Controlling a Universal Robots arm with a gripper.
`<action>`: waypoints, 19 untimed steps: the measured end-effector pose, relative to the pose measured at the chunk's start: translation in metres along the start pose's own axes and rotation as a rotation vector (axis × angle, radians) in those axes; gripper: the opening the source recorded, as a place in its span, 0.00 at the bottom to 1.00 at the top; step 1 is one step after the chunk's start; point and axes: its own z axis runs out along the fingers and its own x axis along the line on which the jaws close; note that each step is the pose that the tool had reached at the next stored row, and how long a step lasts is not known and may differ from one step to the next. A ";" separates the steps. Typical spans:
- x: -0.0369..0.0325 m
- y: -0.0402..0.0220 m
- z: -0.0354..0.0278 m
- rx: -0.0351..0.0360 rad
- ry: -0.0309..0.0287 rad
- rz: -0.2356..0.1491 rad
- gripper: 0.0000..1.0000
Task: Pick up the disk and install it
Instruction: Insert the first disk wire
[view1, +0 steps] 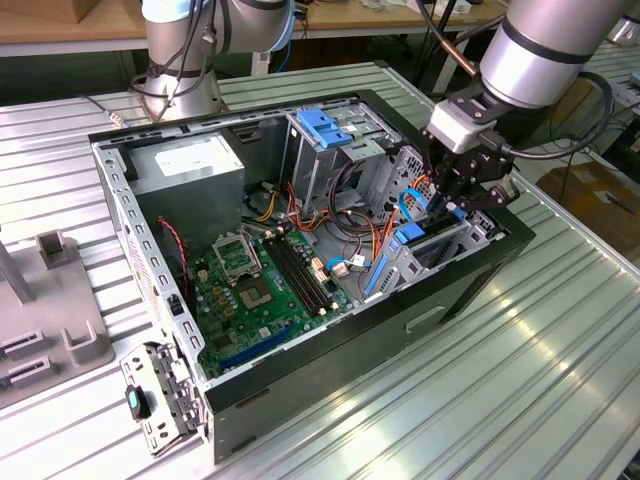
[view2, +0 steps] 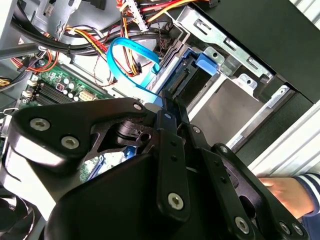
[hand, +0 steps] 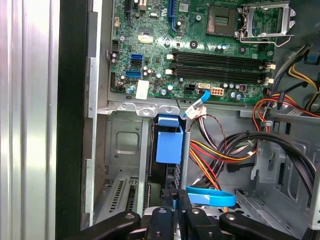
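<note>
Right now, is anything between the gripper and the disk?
Nothing visible. The gripper is right at the disk, which stands upright in its bay. A blue cable loops beside them, not between.

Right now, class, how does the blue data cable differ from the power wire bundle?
The blue data cable is one flat band, curled in a loop; the power wire bundle is many thin round strands. The cable is one colour; the bundle mixes red, yellow, orange and black. Both lie inside the computer case.
</note>
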 end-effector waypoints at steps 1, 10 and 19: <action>0.0000 0.0000 -0.0002 0.0001 -0.0007 0.000 0.16; 0.0021 0.0003 0.0009 0.0049 -0.0225 0.002 0.16; 0.0046 0.0005 0.0010 0.0059 -0.0296 0.002 0.16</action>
